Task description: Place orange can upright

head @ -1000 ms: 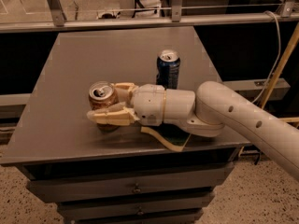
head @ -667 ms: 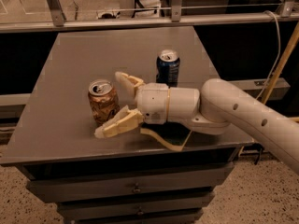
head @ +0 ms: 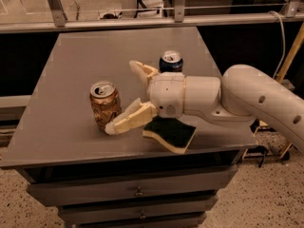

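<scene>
The orange can (head: 105, 106) stands upright on the grey table top (head: 71, 61), left of centre near the front, silver pull-tab top facing up. My gripper (head: 124, 96) is just to the right of the can, open and empty. One cream finger (head: 129, 119) reaches toward the can's base, close to it; the other finger (head: 142, 72) points up and back, well clear of the can. The white arm (head: 247, 99) comes in from the right.
A blue can (head: 171, 62) stands upright behind the gripper. A yellow sponge with a dark green top (head: 171, 134) lies under the wrist near the front edge. The table has drawers (head: 137, 191) below. A metal rail (head: 152, 20) runs behind it.
The gripper was mostly open around the orange can a second ago; it has opened fully and drawn back to the right, leaving the can standing upright on the table.
</scene>
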You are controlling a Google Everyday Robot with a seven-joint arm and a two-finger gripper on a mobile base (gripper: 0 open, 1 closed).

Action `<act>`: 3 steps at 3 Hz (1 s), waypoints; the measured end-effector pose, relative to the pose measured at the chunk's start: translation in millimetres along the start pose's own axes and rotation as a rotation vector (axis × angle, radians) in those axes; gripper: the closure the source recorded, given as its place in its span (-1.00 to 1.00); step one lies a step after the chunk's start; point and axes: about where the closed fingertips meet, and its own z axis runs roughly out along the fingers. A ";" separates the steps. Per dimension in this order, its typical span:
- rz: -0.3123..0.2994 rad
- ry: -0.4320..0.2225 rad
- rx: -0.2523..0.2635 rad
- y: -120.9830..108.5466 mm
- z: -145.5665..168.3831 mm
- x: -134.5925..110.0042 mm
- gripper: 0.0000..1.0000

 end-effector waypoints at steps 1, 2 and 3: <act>-0.060 -0.004 0.081 2.2 -38.4 -13.9 -1.00; -0.090 -0.008 0.189 -3.2 -88.5 -16.2 -1.00; -0.093 -0.004 0.218 -4.8 -101.6 -15.5 -1.00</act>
